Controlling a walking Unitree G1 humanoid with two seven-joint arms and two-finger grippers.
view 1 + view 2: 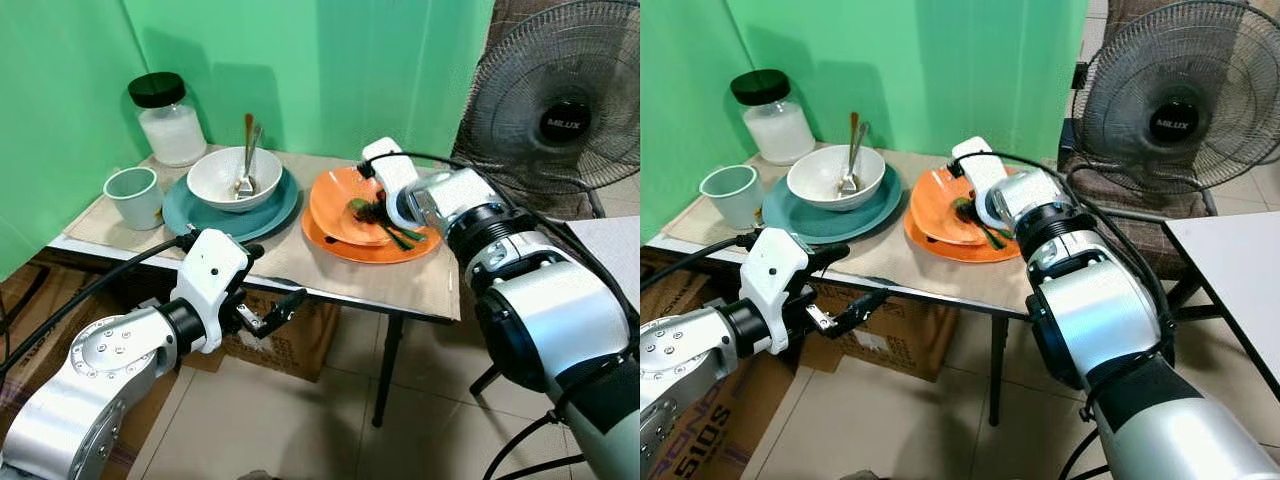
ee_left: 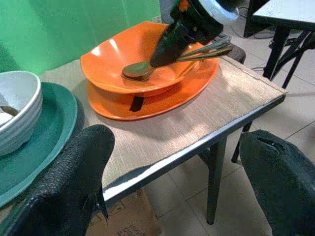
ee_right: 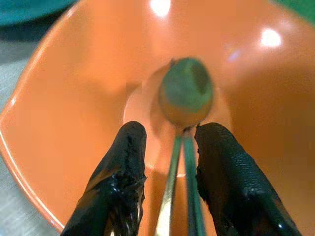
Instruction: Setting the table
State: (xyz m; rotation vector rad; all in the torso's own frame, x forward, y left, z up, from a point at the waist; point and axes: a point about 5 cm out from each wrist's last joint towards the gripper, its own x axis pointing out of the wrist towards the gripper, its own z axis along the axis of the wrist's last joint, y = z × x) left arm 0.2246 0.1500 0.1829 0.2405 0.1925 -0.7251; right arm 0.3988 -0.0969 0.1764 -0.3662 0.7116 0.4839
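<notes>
So, working outward from the orange bowl (image 1: pixel 345 205): left gripper (image 1: pixel 262 318) hangs in front of the table edge (image 1: pixel 330 292), fingers spread wide, holding nothing. Over the bowl, right gripper (image 3: pixel 167 167) has its fingers slightly parted around the spoon handles (image 3: pixel 179 187) — looks like placing cutlery. Next move, I'd guess — let go and lift straight up.

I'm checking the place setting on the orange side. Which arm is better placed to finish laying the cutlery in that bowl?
The right. Its tool already straddles the cutlery handles over the orange bowl. The left tool hangs open in front of the table edge.
</notes>
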